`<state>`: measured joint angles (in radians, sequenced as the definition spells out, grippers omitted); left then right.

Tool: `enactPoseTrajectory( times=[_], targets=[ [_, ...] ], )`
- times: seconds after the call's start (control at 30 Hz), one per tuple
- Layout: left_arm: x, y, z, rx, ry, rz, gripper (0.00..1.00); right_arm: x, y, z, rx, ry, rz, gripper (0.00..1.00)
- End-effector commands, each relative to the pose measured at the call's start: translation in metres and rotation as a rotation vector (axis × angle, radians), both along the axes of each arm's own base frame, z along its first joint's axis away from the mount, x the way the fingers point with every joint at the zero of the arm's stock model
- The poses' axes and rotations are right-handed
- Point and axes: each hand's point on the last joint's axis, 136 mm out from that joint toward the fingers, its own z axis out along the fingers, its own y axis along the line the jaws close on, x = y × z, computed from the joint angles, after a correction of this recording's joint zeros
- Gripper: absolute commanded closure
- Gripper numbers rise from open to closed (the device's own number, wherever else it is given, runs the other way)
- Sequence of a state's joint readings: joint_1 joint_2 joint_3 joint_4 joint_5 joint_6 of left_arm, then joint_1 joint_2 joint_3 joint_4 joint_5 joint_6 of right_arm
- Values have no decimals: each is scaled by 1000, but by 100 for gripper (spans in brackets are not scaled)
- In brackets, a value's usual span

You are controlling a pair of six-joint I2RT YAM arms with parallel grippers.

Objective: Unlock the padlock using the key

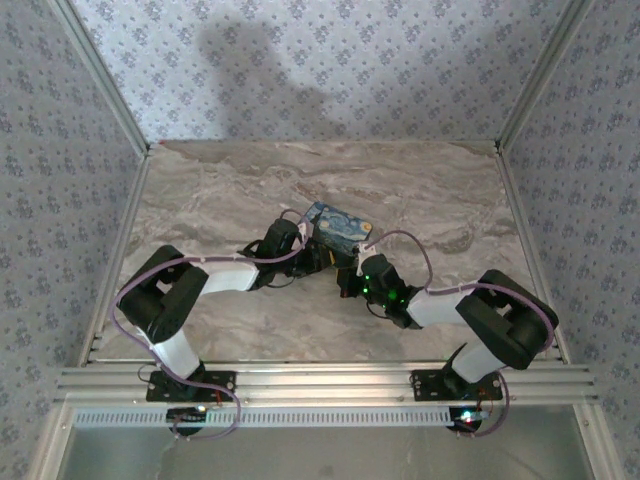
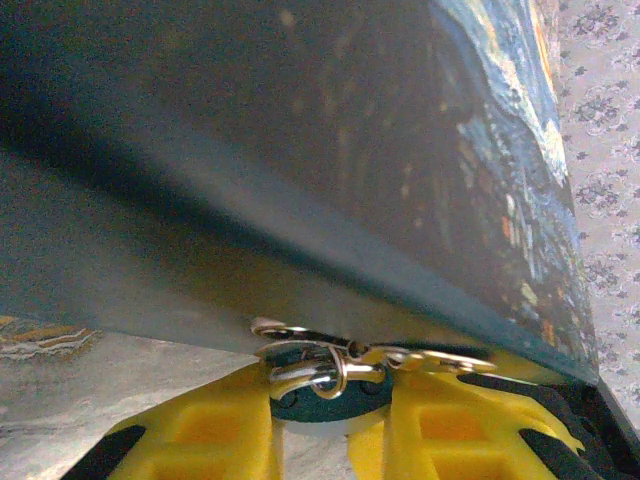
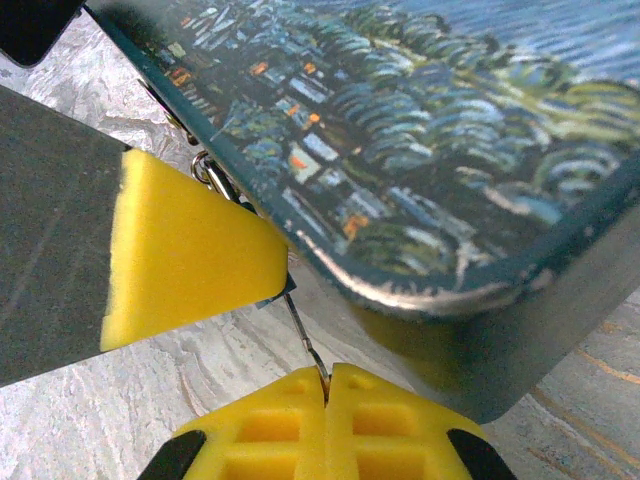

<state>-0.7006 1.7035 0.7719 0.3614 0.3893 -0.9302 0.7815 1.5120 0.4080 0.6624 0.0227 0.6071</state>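
Left gripper (image 2: pixel 333 425) pinching padlock (image 2: pixel 300 377) at painted box (image 2: pixel 300 150) edge. Only shackle and strip of body visible. Right gripper (image 3: pixel 328 385) pressed together on key (image 3: pixel 302 335). Key tip hidden behind left gripper; insertion unclear.

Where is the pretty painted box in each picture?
Top view: the painted box lies mid-table, just beyond where the two arms meet.
Left wrist view: it looms across the top and right, dark side towards the camera.
Right wrist view: its painted lid spans the upper right, one rounded corner pointing down.
Shared landmark: the grey marbled table under the box, lower left in both wrist views.
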Motion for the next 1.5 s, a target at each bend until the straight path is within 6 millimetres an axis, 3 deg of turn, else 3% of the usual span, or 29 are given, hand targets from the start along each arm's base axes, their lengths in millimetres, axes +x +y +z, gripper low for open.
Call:
enactPoseTrajectory(
  times=[0.0,0.53,1.07,1.33,1.47],
  targets=[
    [2,-13,13,-37,-15,-25,76,4,4,19,54,-51,-11,100],
    [2,-12,13,-47,-10,-17,76,0,2,14,47,-44,-15,100],
    [1,-13,13,-49,-7,-18,76,9,3,11,24,-42,-42,100],
    [1,-13,14,-52,-6,-19,76,12,6,12,30,-45,-39,100],
    [1,-15,15,-55,-6,-20,76,15,12,21,75,-72,-21,100]
  ],
)
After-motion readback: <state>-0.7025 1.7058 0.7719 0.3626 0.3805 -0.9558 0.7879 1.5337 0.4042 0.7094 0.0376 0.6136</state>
